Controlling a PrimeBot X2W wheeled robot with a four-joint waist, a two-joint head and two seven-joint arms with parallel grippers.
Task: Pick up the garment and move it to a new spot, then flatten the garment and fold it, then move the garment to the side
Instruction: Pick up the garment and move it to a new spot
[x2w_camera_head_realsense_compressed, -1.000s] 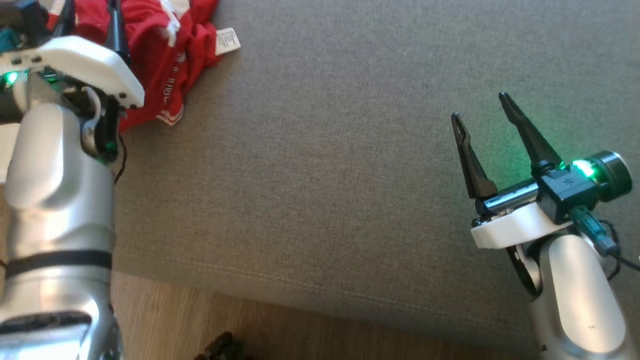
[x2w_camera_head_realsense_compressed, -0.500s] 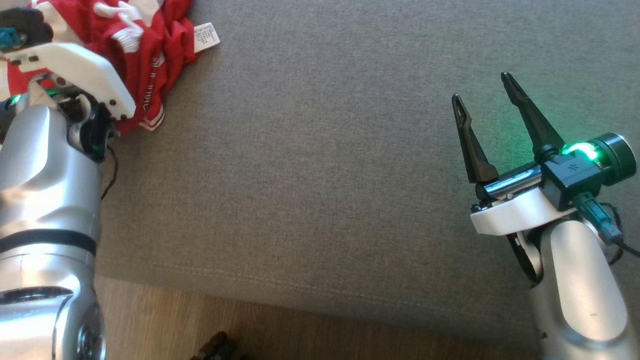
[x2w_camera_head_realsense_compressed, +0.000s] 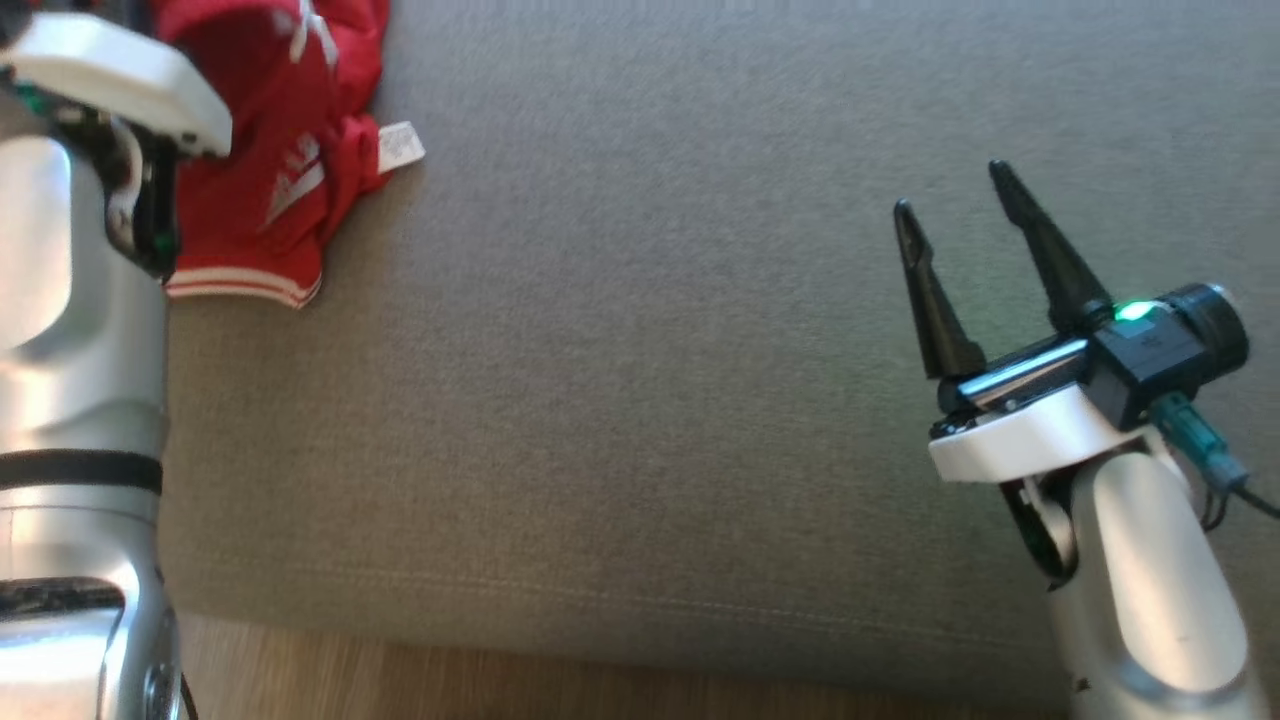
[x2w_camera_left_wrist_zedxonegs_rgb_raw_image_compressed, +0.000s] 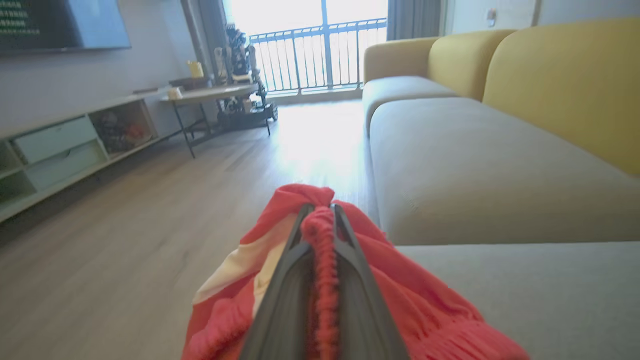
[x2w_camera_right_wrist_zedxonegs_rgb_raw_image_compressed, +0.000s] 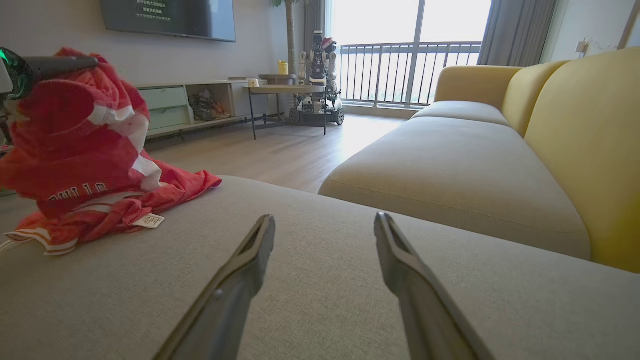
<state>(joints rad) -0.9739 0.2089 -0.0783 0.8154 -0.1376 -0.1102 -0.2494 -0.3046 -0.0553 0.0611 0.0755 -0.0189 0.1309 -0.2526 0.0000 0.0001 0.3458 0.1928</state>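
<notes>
The left gripper (x2w_camera_left_wrist_zedxonegs_rgb_raw_image_compressed: 320, 206) pinches the crumpled red-and-white cloth garment (x2w_camera_head_realsense_compressed: 265, 190), half lifted at the corner of the grey sofa seat (x2w_camera_head_realsense_compressed: 640, 380). The right gripper (x2w_camera_head_realsense_compressed: 950, 187) is wide open and empty. That small pinch could slip and drop it.

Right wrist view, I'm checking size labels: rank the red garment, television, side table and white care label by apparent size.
Largest: the red garment, though nearness to the camera inflates it.
Next: the television and the side table look about alike; the television is cropped at the top, so unranked.
Smallest: the white care label.
</notes>
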